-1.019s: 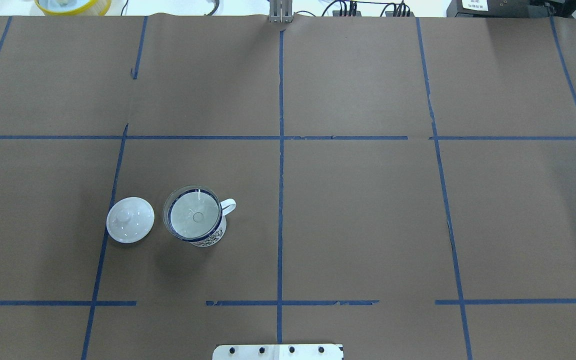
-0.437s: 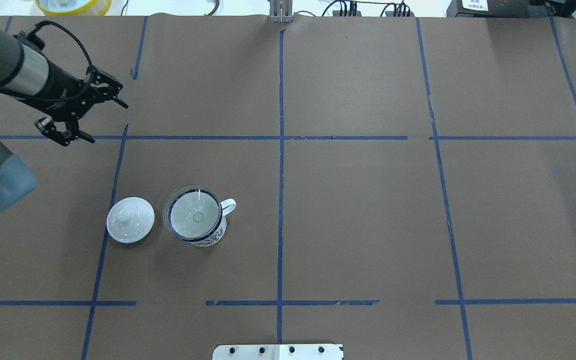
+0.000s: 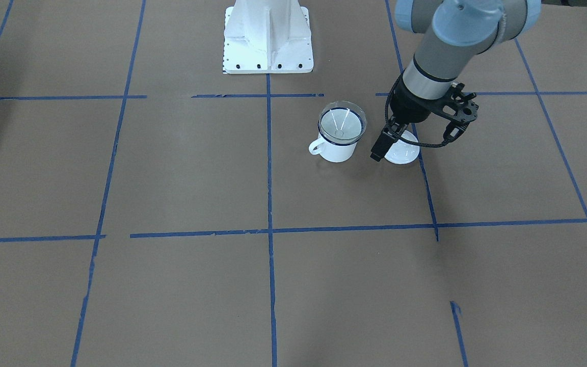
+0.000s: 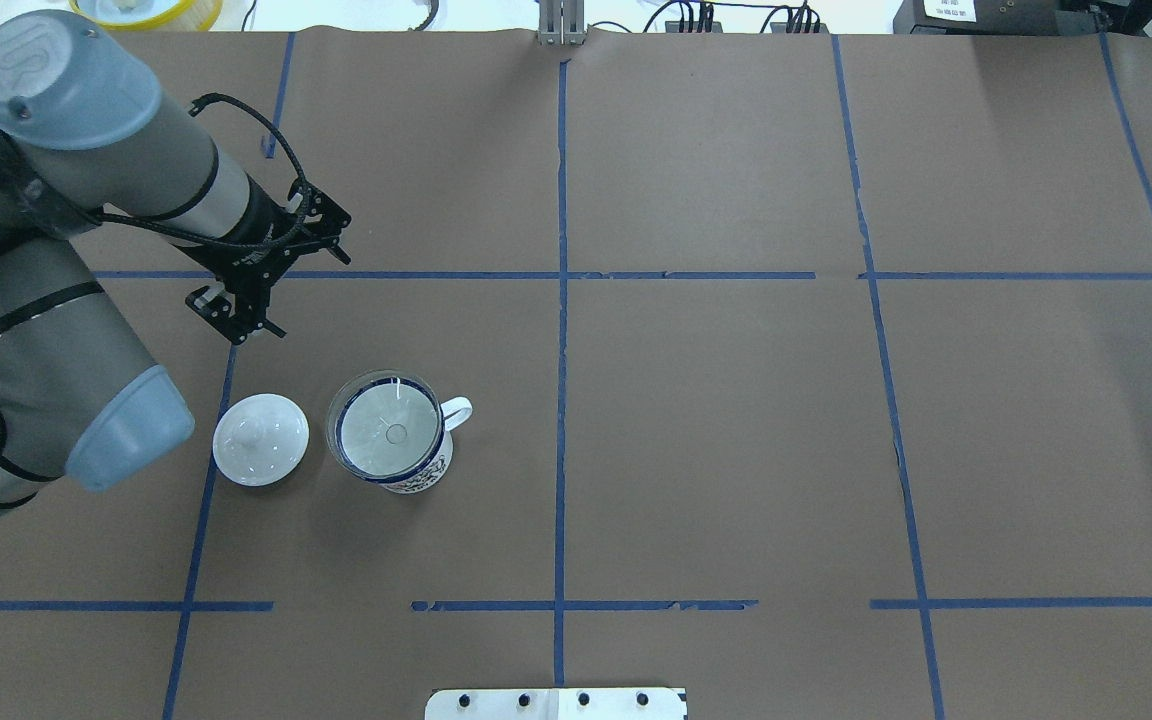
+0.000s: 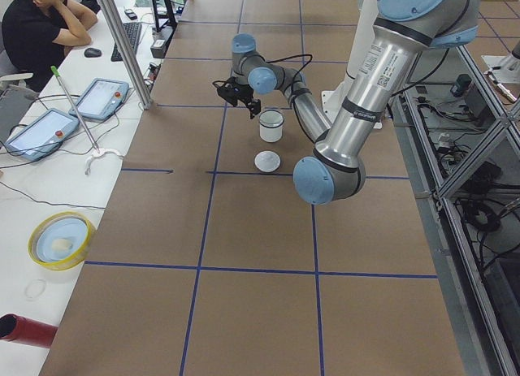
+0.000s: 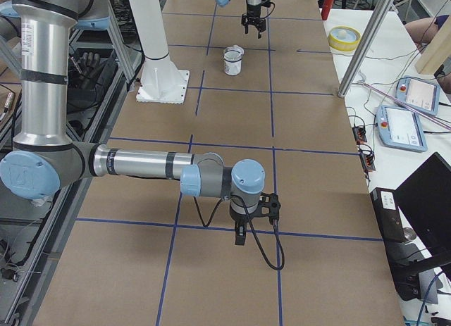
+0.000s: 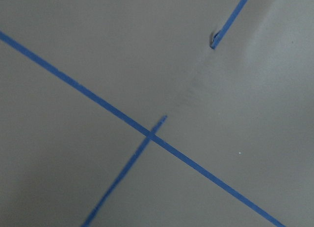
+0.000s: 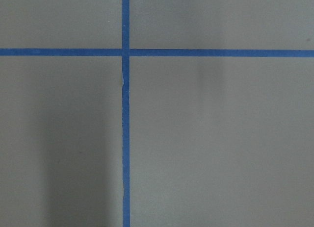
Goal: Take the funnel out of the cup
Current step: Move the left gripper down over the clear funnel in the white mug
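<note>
Approach to funnel [image 4: 386, 432], seated in cup [image 4: 428, 476] beside lid [image 4: 260, 440] on tabletop [image 4: 736, 420]

Left jaws apart, empty, well short of cup; right jaws far off, apart or together cannot tell; centre over funnel rim, clear of lid; grip lightly, lift straight up to avoid tipping cup; blue pattern on cup side, no legible writing.

Left pincer [image 4: 311, 297] hovers pointing downward, jaws spread wide.

Brown-papered table [image 4: 736, 450], cup [image 4: 428, 478], lid [image 4: 261, 440] (white, domed)
</note>
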